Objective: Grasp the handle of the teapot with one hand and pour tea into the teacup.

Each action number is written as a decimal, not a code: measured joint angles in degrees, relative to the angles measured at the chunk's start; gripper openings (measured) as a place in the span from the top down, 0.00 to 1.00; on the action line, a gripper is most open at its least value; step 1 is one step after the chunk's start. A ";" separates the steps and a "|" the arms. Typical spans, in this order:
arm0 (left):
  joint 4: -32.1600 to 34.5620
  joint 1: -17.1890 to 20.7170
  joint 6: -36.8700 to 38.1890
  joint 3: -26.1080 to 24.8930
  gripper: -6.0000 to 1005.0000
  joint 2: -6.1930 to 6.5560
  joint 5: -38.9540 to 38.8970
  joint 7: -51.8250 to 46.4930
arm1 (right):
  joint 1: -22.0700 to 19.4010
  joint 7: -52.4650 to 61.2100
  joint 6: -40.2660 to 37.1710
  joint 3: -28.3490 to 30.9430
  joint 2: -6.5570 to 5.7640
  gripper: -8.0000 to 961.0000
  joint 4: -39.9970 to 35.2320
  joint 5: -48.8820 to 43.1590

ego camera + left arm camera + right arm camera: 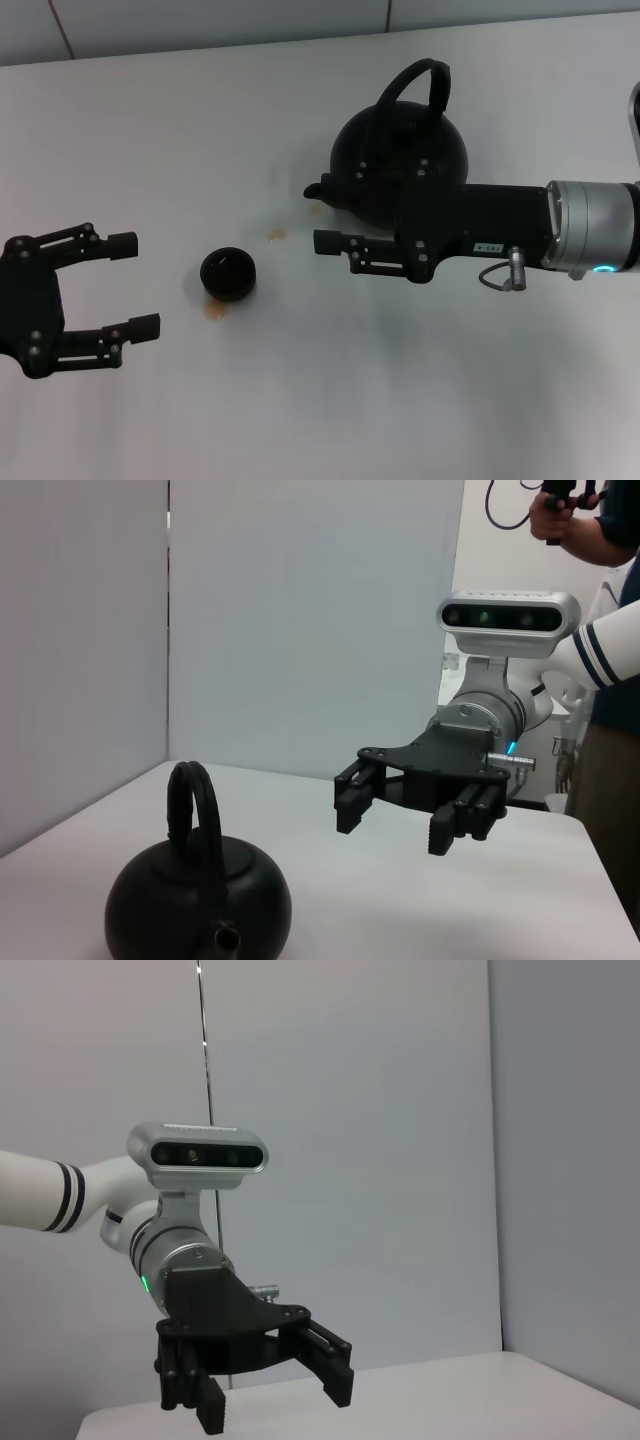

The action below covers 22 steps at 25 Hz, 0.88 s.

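The matte-black teapot stands upright on the white table, its spout toward the teacup. Its arched handle stands free; nothing holds it. The small dark teacup sits left of and nearer than the teapot. Small amber tea drops lie between them, and one drop lies beside the cup. My right gripper is open and empty, just in front of the teapot, fingers pointing toward the cup. The left wrist view shows it open to the right of the teapot. My left gripper is open, left of the cup.
The white table runs wide in front of the cup and teapot. A pale wall closes the far edge. A person stands behind my right arm in the left wrist view. The right wrist view shows my left gripper.
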 joint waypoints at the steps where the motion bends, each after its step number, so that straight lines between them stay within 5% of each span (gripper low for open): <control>1: -0.03 -0.03 0.00 -0.08 0.16 -0.02 -0.01 0.02 | 0.01 0.02 0.00 0.00 0.00 0.39 0.00 -0.04; 22: -0.99 -0.63 -0.68 -1.00 0.16 -0.31 -0.05 0.26 | 0.10 -1.46 1.07 0.00 0.00 0.39 0.04 -1.07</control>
